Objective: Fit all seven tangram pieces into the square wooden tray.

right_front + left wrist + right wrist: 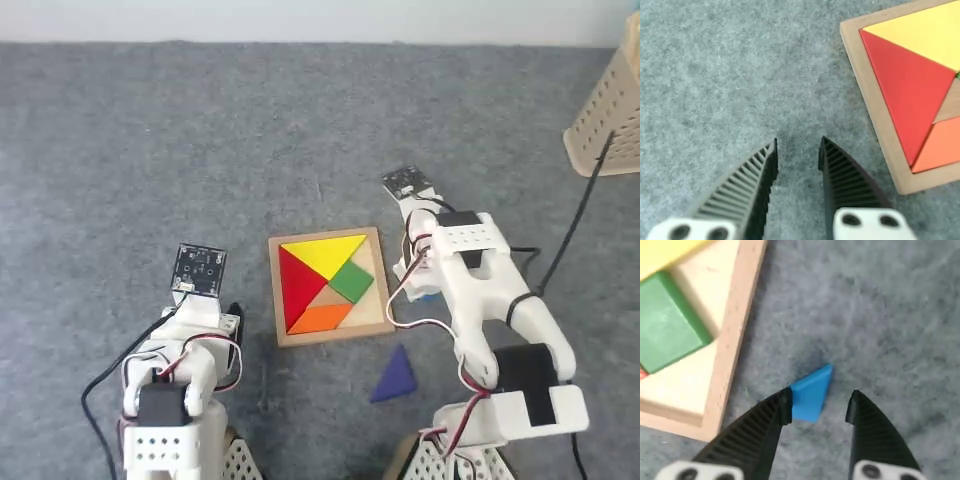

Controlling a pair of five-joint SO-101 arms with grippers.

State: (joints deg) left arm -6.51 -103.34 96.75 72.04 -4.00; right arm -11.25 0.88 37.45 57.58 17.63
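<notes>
Tray (330, 339) sits mid-desk (150, 150), slightly skewed. Five pieces are inside: yellow (325, 255), red (298, 285), green (351, 281), orange (320, 318), brown. Two lie outside, on its right. The dark blue triangle (395, 377) points its apex away from the arms, toward the tray's near corner. The light blue piece (810, 397) is just beside the rim. Right end effector (820, 397) is spread, straddling the light blue piece, one fingertip at its edge. Left end effector (797, 145) is slightly parted and holds nothing, over the desk beside the tray's left rim.

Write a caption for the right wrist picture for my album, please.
Right gripper open, a small blue piece between its fingers, beside the wooden tray.
</notes>
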